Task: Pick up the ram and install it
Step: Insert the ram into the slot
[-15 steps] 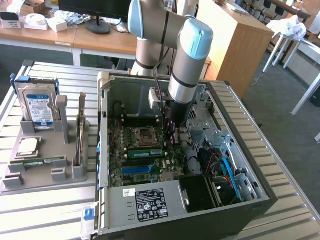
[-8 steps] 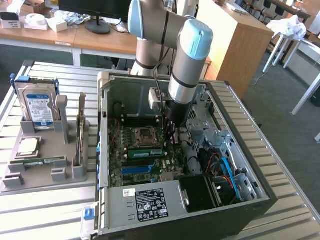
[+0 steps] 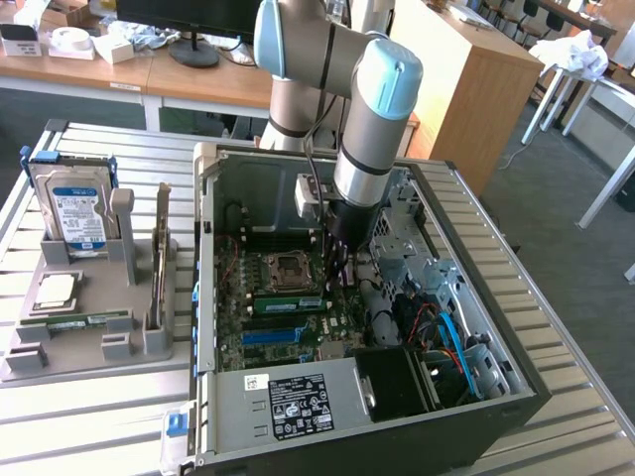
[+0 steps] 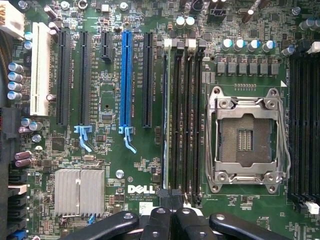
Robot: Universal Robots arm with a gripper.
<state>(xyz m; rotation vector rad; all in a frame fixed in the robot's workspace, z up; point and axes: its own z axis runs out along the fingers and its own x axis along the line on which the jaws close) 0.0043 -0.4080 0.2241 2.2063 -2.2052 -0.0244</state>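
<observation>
Slatted metal forms the table (image 3: 585, 416), on which an open computer case (image 3: 476, 248) is laid with a grey tray (image 3: 89, 349) near the table's left edge in the exterior view. Nearest in that view, a power supply (image 3: 298, 402) is seen at the case's front edge; its black and white label cannot be read. Behind it the motherboard (image 3: 223, 347) is exposed, with a blue slot (image 3: 270, 336) and, just beyond, the ram (image 3: 288, 300), set on its edge in a slot beside the empty processor socket (image 3: 288, 266). Its long axis runs from the exterior view's left to its right, parallel to the blue slot. At its right end the gripper (image 3: 339, 283) is held down by the arm (image 3: 382, 109).

On the tray a silver chip (image 3: 55, 290), another green stick (image 3: 84, 319) standing on its edge and an upright hard drive (image 3: 74, 213) with a blue and white label are kept. Furthest off, wooden desks (image 3: 198, 74) are seen.

From the wrist view the gripper (image 4: 170, 216) is shown with its black fingers (image 4: 157, 220) drawn together and nothing seen between them; contact with the ram (image 4: 164, 120), seen there edge-on as a thin pale line, cannot be told. "DELL" (image 4: 140, 189) is printed in white on the motherboard (image 4: 110, 90), near a ribbed heat sink (image 4: 80, 192).
</observation>
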